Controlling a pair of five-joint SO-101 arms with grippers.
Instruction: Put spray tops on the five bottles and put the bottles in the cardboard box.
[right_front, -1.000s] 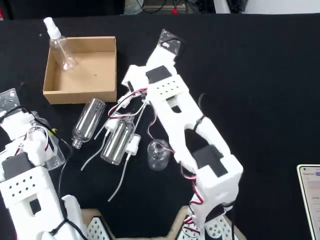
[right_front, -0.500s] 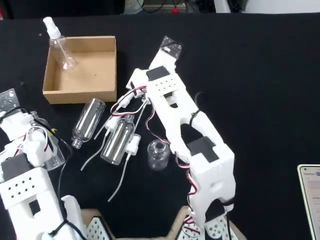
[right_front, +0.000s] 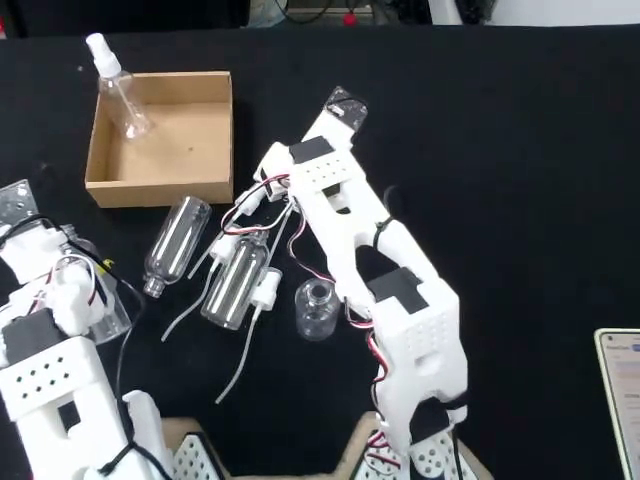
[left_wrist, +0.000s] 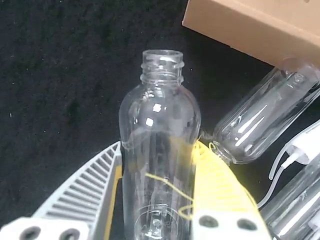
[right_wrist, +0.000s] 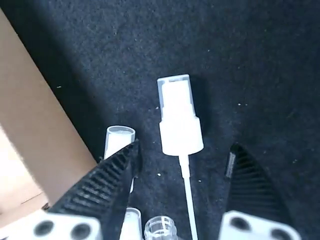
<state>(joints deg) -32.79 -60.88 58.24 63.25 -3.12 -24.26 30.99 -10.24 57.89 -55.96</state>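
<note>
One bottle (right_front: 128, 108) leans in the cardboard box's (right_front: 160, 190) far left corner.

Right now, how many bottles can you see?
5. Capped bottle leaning in the cardboard box; two lying bottles beside it; upright bottle near them; held bottle in the left gripper's jaws. An arm could hide more.

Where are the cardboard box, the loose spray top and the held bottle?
cardboard box (right_front: 185, 145), high view, bare inner floor
loose spray top (right_wrist: 180, 132), right wrist view, white collar
held bottle (left_wrist: 159, 142), left wrist view, clear body
</note>
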